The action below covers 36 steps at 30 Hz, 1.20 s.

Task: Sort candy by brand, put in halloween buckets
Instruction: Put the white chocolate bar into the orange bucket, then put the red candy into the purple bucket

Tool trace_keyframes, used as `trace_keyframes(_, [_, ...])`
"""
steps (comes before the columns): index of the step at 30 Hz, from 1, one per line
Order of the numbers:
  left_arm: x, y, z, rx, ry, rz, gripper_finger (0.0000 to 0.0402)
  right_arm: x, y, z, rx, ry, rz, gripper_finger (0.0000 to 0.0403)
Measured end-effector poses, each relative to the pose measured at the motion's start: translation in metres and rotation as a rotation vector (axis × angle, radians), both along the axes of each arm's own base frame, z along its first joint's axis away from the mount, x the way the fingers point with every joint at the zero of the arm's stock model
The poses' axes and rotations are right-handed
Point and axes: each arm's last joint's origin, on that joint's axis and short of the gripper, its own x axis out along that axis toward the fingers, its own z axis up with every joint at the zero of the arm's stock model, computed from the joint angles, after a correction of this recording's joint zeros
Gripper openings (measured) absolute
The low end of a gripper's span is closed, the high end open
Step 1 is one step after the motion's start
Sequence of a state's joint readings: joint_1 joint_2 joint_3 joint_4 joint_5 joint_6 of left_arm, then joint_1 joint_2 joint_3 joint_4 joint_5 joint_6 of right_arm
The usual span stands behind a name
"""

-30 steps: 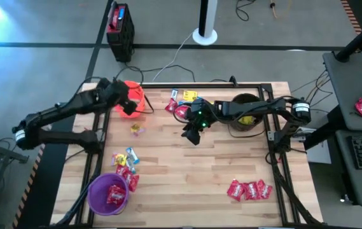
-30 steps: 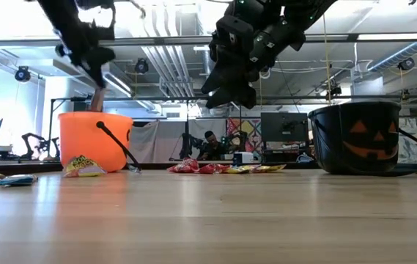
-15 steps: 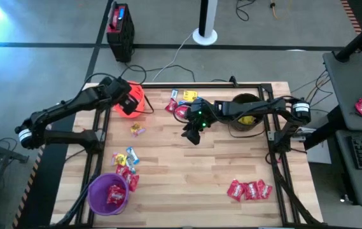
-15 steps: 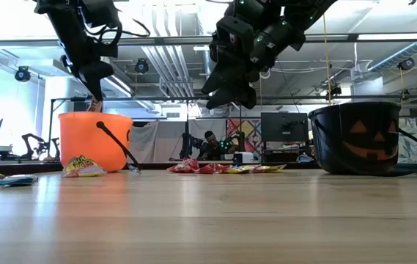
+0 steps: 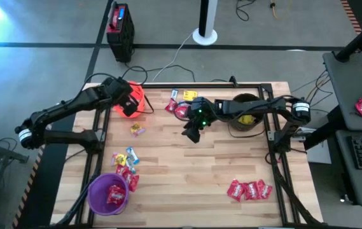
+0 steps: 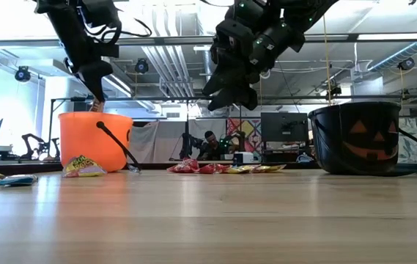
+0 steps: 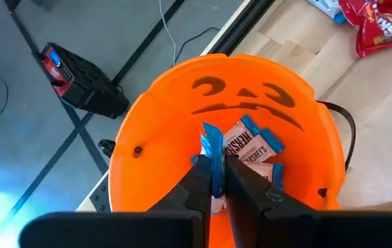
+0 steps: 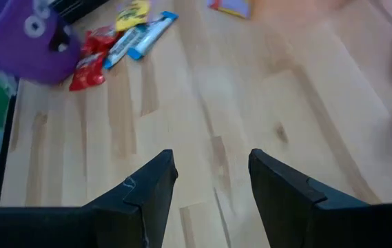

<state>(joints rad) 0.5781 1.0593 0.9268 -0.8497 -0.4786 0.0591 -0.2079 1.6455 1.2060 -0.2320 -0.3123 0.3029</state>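
A pale wooden table (image 5: 187, 172) stands on a grey floor, with a workshop full of monitors beyond its far edge in the low view; the orange bucket (image 5: 132, 97) sits at the far left corner, the black bucket (image 5: 245, 113) at the far right, the purple bucket (image 5: 109, 194) at the near left with red packets inside. The left gripper (image 7: 215, 180) hangs over the orange bucket's mouth, its fingers pinched on a blue-and-white candy (image 7: 211, 148) — more of the same kind lie in the bucket below. The right gripper (image 8: 209, 180) hovers above bare wood mid-table, fingers parted and holding nothing; loose candies lie near the far edge (image 5: 182, 102), by the purple bucket (image 5: 126, 166), and as a red cluster (image 5: 249, 189) near the front right.
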Motion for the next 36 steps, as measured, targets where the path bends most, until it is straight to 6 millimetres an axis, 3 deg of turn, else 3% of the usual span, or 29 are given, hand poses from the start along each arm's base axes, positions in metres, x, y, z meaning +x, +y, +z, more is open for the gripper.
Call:
trace_keyframes(14, [0.001,0.004,0.004,0.098,-0.007,0.088,0.0127,-0.006,-0.003,-0.005,0.04,0.083,-0.031,0.0217])
trace_keyframes(20, [0.003,0.0,0.008,0.101,-0.031,0.06,0.0156,-0.027,0.01,-0.014,0.214,0.355,-0.087,0.0215])
trace_keyframes(24, [0.006,-0.01,0.015,0.117,-0.112,-0.002,0.0159,-0.043,0.042,-0.022,0.312,0.613,-0.089,0.0215])
trace_keyframes(28, [0.011,-0.026,0.028,0.16,-0.226,-0.1,0.016,-0.058,0.081,-0.026,0.295,0.813,-0.036,0.0215])
trace_keyframes(36, [0.018,-0.066,0.053,0.243,-0.422,-0.343,0.016,-0.085,0.178,-0.033,0.155,0.905,0.213,0.0215])
